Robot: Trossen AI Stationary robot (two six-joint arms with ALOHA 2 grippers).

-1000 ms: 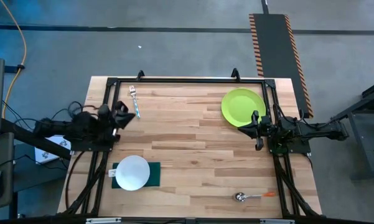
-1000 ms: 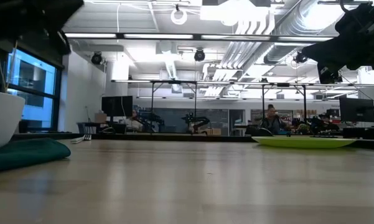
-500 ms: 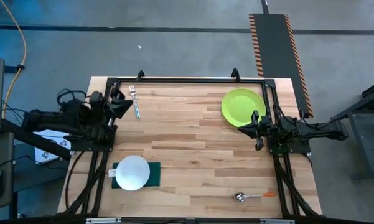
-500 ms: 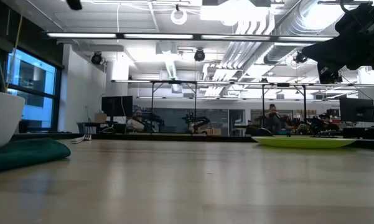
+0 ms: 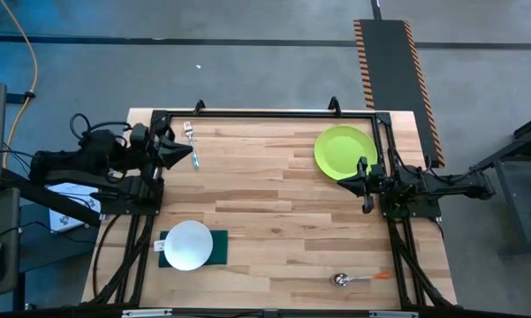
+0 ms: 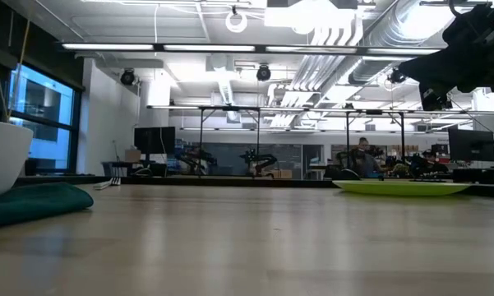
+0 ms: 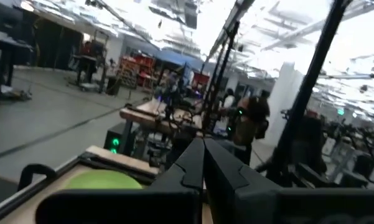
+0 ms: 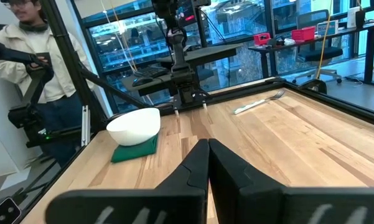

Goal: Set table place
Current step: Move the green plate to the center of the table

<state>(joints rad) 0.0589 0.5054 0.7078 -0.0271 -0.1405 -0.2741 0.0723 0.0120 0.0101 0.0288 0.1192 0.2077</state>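
— Where's everything sitting right now?

— Spread out over the table (image 5: 274,203). The green plate (image 5: 345,151) is at the far right corner, the white bowl (image 5: 188,245) sits on the dark green cloth (image 5: 216,248) near the front left, the fork (image 5: 191,143) lies at the far left, and the spoon (image 5: 357,279) with the orange handle is down at the front right.

— And the arms?

— The left gripper (image 5: 174,152) hangs well above the fork, fingers pressed together, carrying nothing. The right gripper (image 5: 363,174) waits at the near edge of the plate, pinched closed too, nothing in it.

— So the fork goes first?

— That's my guess, though the left one is high above it. To do it well it would need to spread its fingers before dropping, line them across the handle rather than along it, and come down flat, since a thin fork on wood is easy to skid away.

— Is it touching the fork already?

— No; it's well above the handle, not on it. The wrist camera points out into the room, so it's no help there
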